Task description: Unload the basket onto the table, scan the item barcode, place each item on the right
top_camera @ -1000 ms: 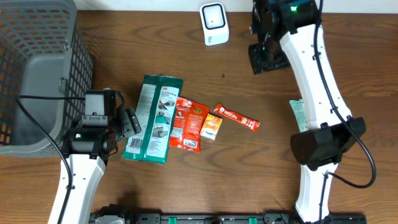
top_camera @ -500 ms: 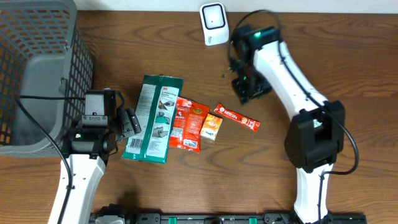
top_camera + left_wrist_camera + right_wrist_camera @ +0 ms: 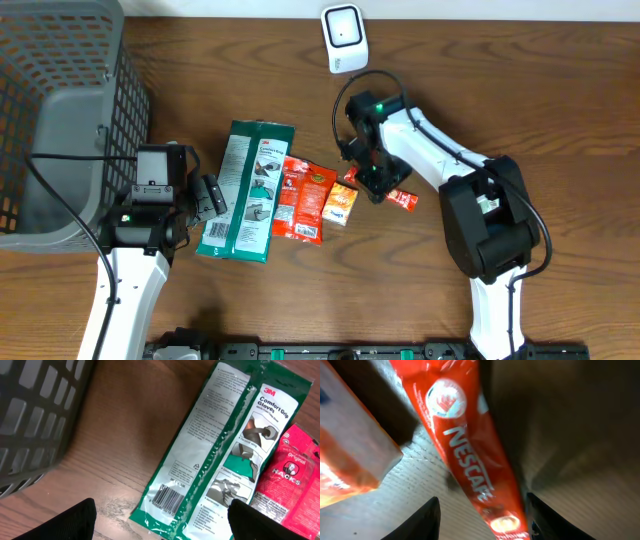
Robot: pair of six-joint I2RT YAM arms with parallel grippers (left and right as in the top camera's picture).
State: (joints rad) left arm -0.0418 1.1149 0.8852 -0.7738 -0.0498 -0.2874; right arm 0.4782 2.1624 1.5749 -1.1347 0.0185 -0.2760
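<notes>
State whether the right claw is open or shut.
Open: right claw straddles the Nescafe stick, bare table showing between stick and one finger.

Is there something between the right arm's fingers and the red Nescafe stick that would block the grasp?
Nothing visible does. The Nescafe stick lies uncovered between the right fingers, which stand apart on either side of it. The orange packet sits beside it, not over it.

Overhead bright, crisp; right wrist view soft, dark shadow beside the sachet, glare on the bench.
</notes>
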